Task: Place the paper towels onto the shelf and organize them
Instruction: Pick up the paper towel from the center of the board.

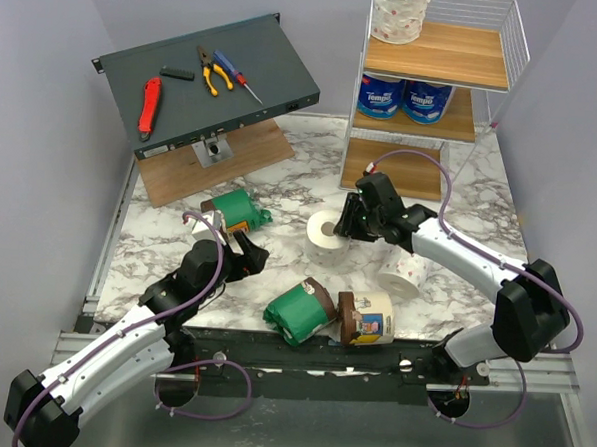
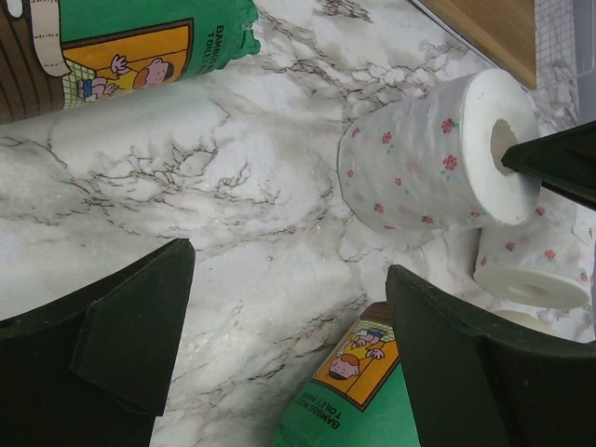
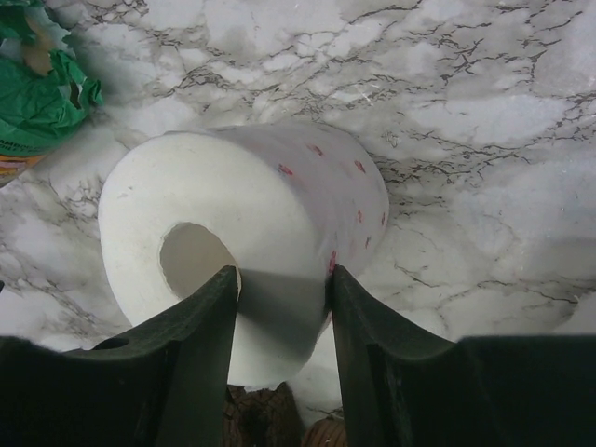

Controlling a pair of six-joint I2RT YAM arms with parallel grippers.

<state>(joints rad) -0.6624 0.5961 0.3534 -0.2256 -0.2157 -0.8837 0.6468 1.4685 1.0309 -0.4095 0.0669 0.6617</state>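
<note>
A bare white paper towel roll with pink speckles [image 1: 327, 237] [image 3: 279, 186] stands on its end on the marble table. My right gripper [image 1: 350, 226] [image 3: 284, 298] is closing on its wall, one finger in the core hole and the other against the outside. My left gripper [image 1: 252, 256] [image 2: 284, 326] hangs open over bare marble, between a green roll [image 1: 241, 209] [image 2: 140, 51] and another green roll [image 1: 299, 311] [image 2: 358, 400]. The shelf [image 1: 448, 51] stands at the back right, with a speckled roll [image 1: 400, 14] on its top tier and blue-and-white rolls [image 1: 405, 97] on the middle tier.
A second speckled roll [image 1: 404, 277] [image 2: 531, 265] and a cream-and-brown roll [image 1: 369, 319] lie near the front of the table. A dark slanted panel [image 1: 267, 57] carrying hand tools stands at the back left.
</note>
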